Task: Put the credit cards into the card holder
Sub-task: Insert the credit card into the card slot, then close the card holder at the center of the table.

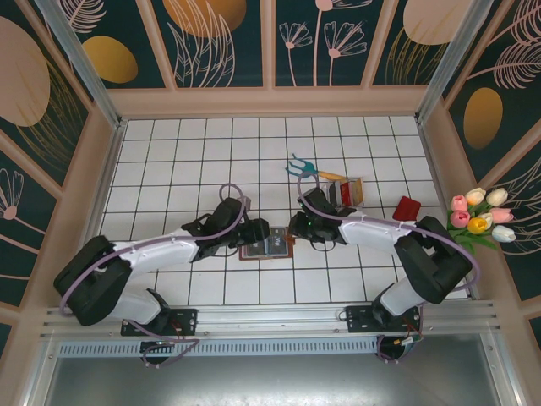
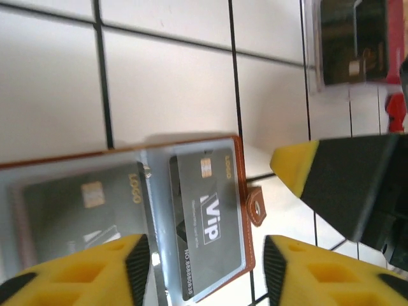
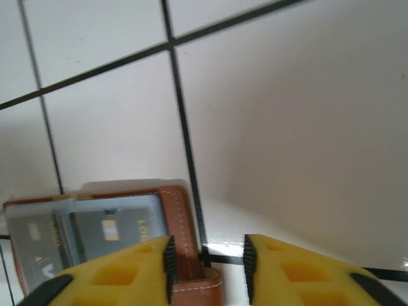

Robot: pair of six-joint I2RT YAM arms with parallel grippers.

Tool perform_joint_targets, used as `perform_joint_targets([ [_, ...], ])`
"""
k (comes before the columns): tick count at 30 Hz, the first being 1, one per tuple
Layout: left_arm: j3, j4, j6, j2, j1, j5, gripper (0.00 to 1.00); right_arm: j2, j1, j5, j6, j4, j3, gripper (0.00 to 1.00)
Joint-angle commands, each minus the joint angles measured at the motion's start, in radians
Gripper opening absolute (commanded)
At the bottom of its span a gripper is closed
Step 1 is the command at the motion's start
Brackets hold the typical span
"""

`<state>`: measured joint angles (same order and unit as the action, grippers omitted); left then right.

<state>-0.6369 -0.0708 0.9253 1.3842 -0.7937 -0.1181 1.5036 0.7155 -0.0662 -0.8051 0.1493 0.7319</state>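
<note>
1. In the top view, the upper-left and left stretch of the table [image 1: 177, 152] lies bare, so a gripper could pass freely there.
2. At centre, the open card holder [image 1: 269, 247] lies flat between the left gripper [image 1: 264, 230] and the right gripper [image 1: 296, 228]. The two stand close together and leave little gap.
3. Up and right of centre, a garden fork [image 1: 297, 167] and a clear box [image 1: 348, 191] lie close together and block that patch.
4. A red card [image 1: 407, 208] lies right of the box. The lane between them is perhaps passable.
5. Tulips [image 1: 480, 216] crowd the right edge.
6. The bottom-row tiles are bare.
</note>
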Motion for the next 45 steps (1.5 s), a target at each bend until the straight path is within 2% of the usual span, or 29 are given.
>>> perform_joint_targets([
  [1,-0.017,0.176,-0.061,-0.046,0.014,0.127,0.61,-0.031,0.024,0.035,0.040,0.073,0.049,0.44],
  [4,0.035,0.156,-0.055,-0.067,0.072,0.084,0.68,-0.002,0.056,0.044,0.049,0.106,0.082,0.50],
  [7,0.088,0.077,-0.046,-0.056,0.129,-0.018,0.73,0.044,0.095,0.077,0.044,0.167,0.126,0.54],
  [16,0.111,-0.041,-0.028,0.052,0.165,-0.140,0.72,0.176,0.159,0.230,0.011,0.332,0.236,0.55],
  [19,0.114,-0.061,-0.032,0.068,0.166,-0.164,0.70,0.176,0.165,0.237,0.011,0.344,0.243,0.50],
  [23,0.114,-0.079,-0.039,0.075,0.165,-0.204,0.62,0.157,0.166,0.214,0.010,0.316,0.222,0.32],
  [29,0.103,-0.106,-0.037,0.091,0.165,-0.255,0.57,0.154,0.165,0.183,0.008,0.265,0.195,0.17],
  [33,0.114,-0.138,-0.013,0.090,0.165,-0.263,0.52,0.158,0.164,0.173,0.009,0.253,0.189,0.12],
  [41,0.125,-0.195,0.012,0.050,0.165,-0.300,0.33,0.153,0.166,0.170,-0.002,0.228,0.178,0.08],
  [45,0.123,-0.199,0.004,0.058,0.166,-0.330,0.18,0.148,0.165,0.169,-0.008,0.222,0.174,0.06],
])
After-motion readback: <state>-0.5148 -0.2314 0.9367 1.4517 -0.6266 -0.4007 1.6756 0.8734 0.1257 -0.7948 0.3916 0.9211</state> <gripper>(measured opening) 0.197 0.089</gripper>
